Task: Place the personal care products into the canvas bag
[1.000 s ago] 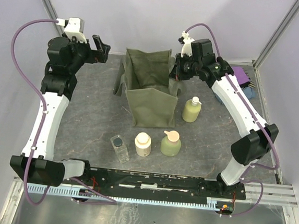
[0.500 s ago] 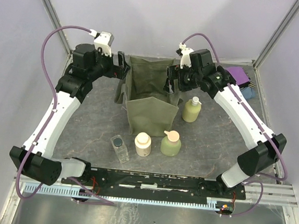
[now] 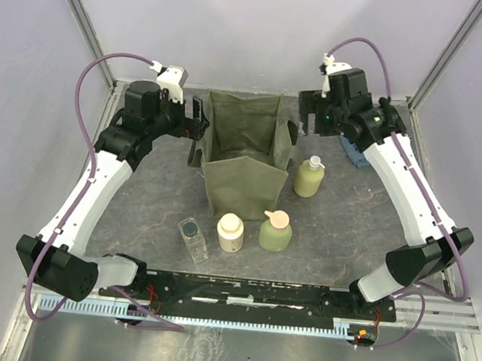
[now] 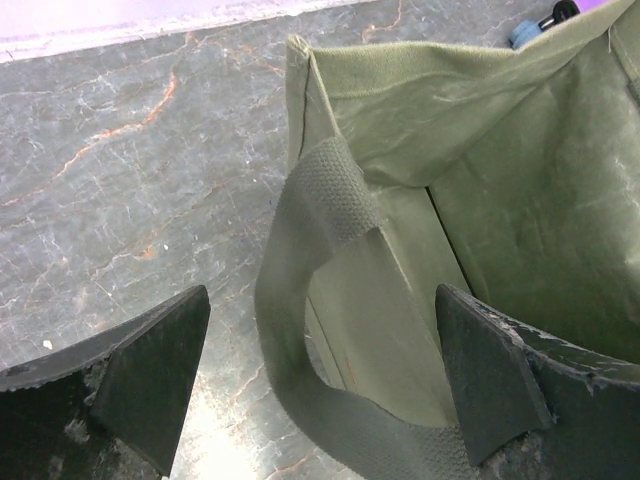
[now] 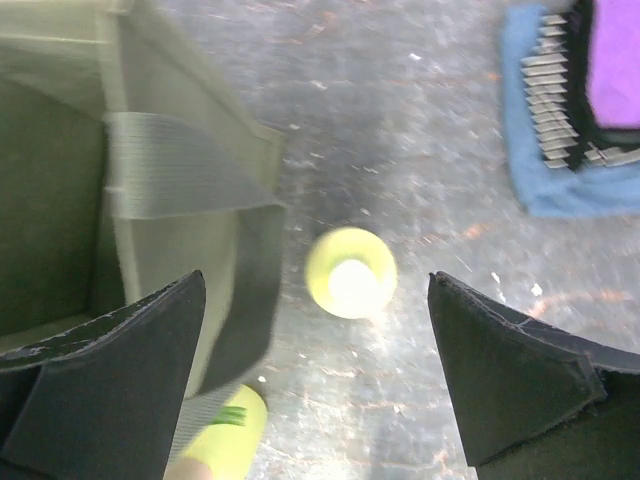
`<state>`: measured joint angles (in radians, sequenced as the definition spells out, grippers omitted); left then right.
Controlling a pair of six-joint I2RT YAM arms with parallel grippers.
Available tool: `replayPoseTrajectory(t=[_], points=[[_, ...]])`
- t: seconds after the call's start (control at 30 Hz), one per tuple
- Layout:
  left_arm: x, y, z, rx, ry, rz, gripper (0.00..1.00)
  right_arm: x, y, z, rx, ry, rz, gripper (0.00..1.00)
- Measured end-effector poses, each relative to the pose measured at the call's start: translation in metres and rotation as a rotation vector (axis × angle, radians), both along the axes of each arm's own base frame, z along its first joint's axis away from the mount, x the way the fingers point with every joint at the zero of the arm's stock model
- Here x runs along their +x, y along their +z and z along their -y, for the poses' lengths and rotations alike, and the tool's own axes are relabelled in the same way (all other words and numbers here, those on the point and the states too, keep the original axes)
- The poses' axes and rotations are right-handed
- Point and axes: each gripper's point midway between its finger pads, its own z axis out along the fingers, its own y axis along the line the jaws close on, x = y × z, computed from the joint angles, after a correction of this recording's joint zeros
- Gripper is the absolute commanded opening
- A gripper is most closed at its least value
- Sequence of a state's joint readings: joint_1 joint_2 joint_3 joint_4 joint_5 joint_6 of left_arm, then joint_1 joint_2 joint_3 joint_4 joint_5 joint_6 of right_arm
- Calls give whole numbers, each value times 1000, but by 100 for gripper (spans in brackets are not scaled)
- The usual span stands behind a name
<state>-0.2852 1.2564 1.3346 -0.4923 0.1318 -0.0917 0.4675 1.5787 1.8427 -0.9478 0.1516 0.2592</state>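
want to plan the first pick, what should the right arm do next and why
Probably lower the right gripper straight down over the yellow-green pump bottle. The jaws stand open and empty, the bottle's top shows between them from above, and the bottle stands upright outside the canvas bag, beside its right handle, so a short descent should bring the jaws around it.

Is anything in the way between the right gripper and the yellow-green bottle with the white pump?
Nothing visible is. The right gripper hangs open above the yellow-green bottle with the white pump, with the bag's handle close on its left. The olive-green canvas bag stands beside the bottle, not over it.
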Motion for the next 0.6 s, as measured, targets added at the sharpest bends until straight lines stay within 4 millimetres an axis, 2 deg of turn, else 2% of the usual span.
replayPoseTrajectory(t=[0.17,0.27,0.37,0.5,0.6], points=[[-5,-11,2,0,-8,-11,100,-6,-17,59,-57,-174,-49,100],[-4,-11,4,-15,-14,-8,100,-18,-35,76,-98,-207,-100,99],[-4,-12,8,-32,-26,-5,100,-32,-64,77,-119,-183,-171,94],[-1,-18,11,-46,-25,4,100,-49,-102,72,-119,-142,-275,93],[0,-23,11,-51,-23,2,100,-53,-119,69,-110,-126,-312,93]])
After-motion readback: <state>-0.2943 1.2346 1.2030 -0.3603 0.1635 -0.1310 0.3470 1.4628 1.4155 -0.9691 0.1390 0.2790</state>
